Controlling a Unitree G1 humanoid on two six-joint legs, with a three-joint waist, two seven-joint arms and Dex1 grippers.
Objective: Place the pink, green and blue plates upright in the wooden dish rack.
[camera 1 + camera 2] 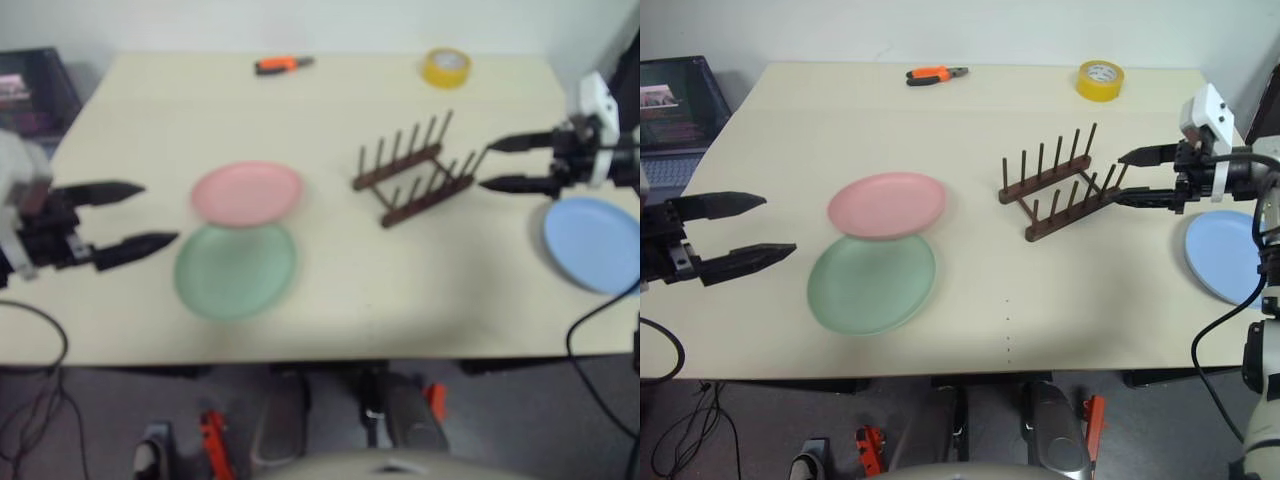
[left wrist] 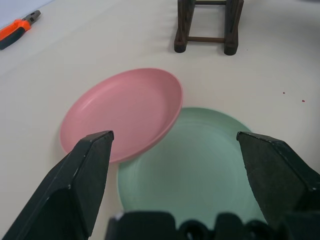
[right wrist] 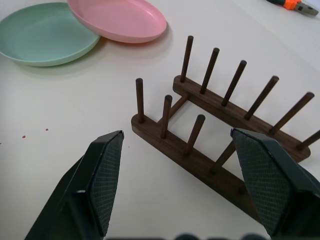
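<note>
Your left gripper (image 1: 750,226) hangs with its two black fingers spread wide and nothing between them, well to the left of the wooden dish rack (image 1: 1060,185), touching neither plate. Its wrist camera looks between the fingers (image 2: 75,185) onto both plates, with one end of the rack beyond them.

Next toward the rack comes the pink plate (image 1: 887,204), lying flat on the table (image 1: 970,320), well left of the rack. Its near rim overlaps the far rim of the green plate (image 1: 871,282), which lies flat too, left of the rack and nearer your side of the table. The left wrist view shows that overlap plainly: the pink rim rides on top of the green one.

The rack stands empty at an angle on the table, its pegs upright.

Your right gripper (image 1: 1126,177) is also spread wide and holds nothing; its fingertips sit just beside the rack's right end, and you cannot tell from the head views whether the lower one touches it. The right wrist view shows the rack's pegs between the open fingers (image 3: 97,175).

The blue plate (image 1: 1225,255) lies flat to the right of the rack, near the table's right edge.

The head views also show orange-handled pliers (image 1: 936,74) and a roll of yellow tape (image 1: 1100,79), both beyond the rack at the table's far edge.
</note>
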